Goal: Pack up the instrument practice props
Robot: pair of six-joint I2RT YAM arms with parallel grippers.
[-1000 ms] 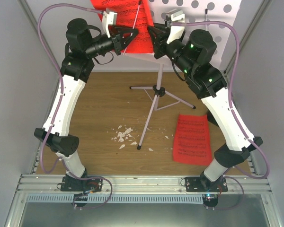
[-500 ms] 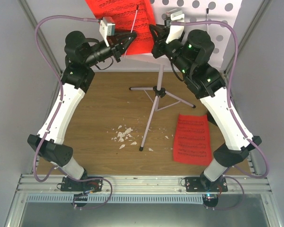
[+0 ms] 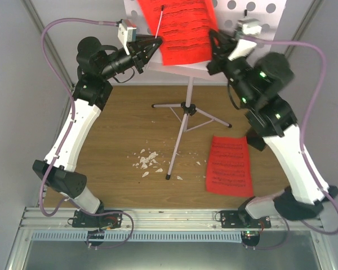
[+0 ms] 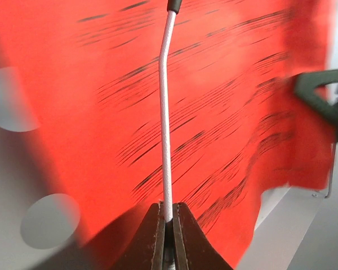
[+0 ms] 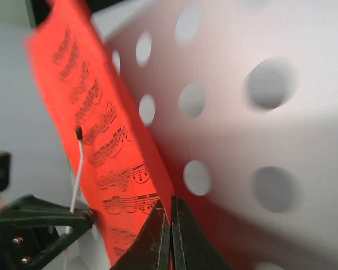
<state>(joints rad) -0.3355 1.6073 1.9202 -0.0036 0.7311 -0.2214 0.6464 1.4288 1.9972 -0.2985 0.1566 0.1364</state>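
The white music stand's hole-dotted tray (image 3: 253,12) stands at the back on thin tripod legs (image 3: 186,108). A red sheet of music (image 3: 183,28) leans on the tray. My left gripper (image 3: 155,45) is shut on the stand's thin white page-holder wire (image 4: 167,112), which lies across the sheet (image 4: 231,107). My right gripper (image 3: 215,44) is shut on the sheet's right edge (image 5: 160,185), in front of the tray (image 5: 259,129). A second red sheet (image 3: 229,165) lies flat on the table at the right. The black metronome is partly in view just right of that sheet's top corner.
Small white crumbs (image 3: 146,160) lie on the wooden table (image 3: 118,124) left of the stand's front leg. Grey walls close in both sides. The arm bases sit on the metal rail (image 3: 169,216) at the near edge.
My right gripper has moved to the right, dragging the red sheet rightward across the tray. My left gripper has stayed on the wire.
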